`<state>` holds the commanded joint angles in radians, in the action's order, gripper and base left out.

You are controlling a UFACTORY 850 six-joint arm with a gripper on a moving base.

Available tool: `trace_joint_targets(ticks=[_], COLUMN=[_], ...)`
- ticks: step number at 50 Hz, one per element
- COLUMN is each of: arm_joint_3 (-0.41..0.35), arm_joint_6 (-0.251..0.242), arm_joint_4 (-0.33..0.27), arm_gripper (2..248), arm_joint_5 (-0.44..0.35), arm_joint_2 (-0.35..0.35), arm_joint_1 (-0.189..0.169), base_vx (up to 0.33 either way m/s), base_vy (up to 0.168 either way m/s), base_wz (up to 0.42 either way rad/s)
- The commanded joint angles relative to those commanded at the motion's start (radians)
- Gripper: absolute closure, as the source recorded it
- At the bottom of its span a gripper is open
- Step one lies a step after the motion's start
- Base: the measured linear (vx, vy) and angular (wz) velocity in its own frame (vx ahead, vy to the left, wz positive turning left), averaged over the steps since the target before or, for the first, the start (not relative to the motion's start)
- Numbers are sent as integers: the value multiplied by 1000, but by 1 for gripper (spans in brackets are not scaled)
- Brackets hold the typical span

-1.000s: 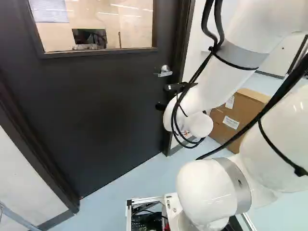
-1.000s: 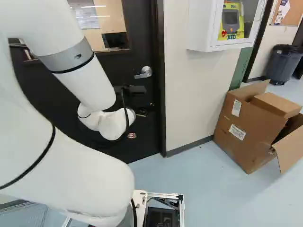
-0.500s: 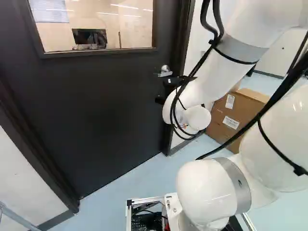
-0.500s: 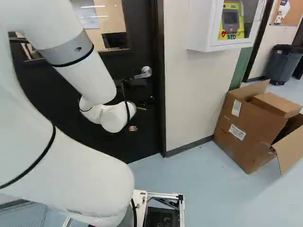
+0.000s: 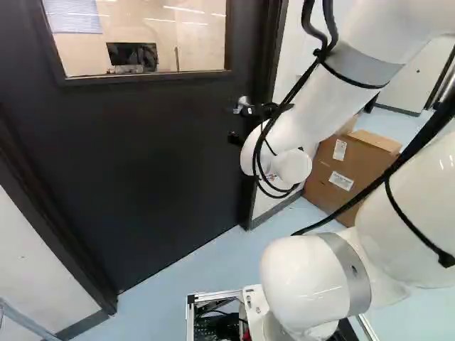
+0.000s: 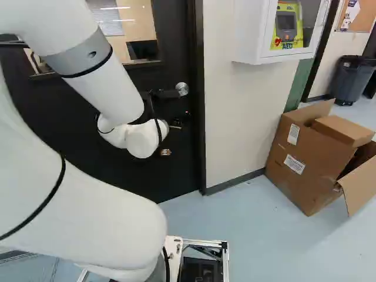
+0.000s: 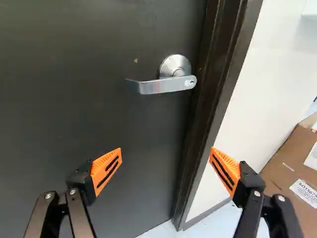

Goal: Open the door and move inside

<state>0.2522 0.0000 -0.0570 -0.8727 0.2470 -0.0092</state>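
Glossy white, rounded arm segments (image 5: pixel 295 277) carry smooth grey bands (image 5: pixel 364 64) and looping black cables (image 5: pixel 330 20). The black two-fingered pincer (image 5: pixel 239 124) has slotted orange pads (image 7: pixel 101 164) and silver screws (image 7: pixel 72 191).

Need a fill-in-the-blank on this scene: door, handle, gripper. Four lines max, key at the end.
The door stands ____ in its frame.
The gripper's two fingers stand ____, gripping nothing.
Its pads are mostly ____ in colour.
The lever handle runs roughly ____, not pressed down.

Missing words: closed; apart; orange; level
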Motion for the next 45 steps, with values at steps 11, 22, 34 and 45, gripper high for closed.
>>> trace_joint_targets(ticks=[11,22,34,45], arm_joint_3=[20,45,76,105], arm_joint_6=[0,0,0,0], arm_joint_4=[-42,-86,-134,-180], arm_gripper=[3,3,3,3], arm_joint_5=[0,0,-4,-11], arm_joint_2=[8,9,6,1], arm_joint_1=[-6,-17,-32,-45], base_vx=[0,0,0,0], base_vy=[0,0,0,0], base_wz=[0,0,0,0])
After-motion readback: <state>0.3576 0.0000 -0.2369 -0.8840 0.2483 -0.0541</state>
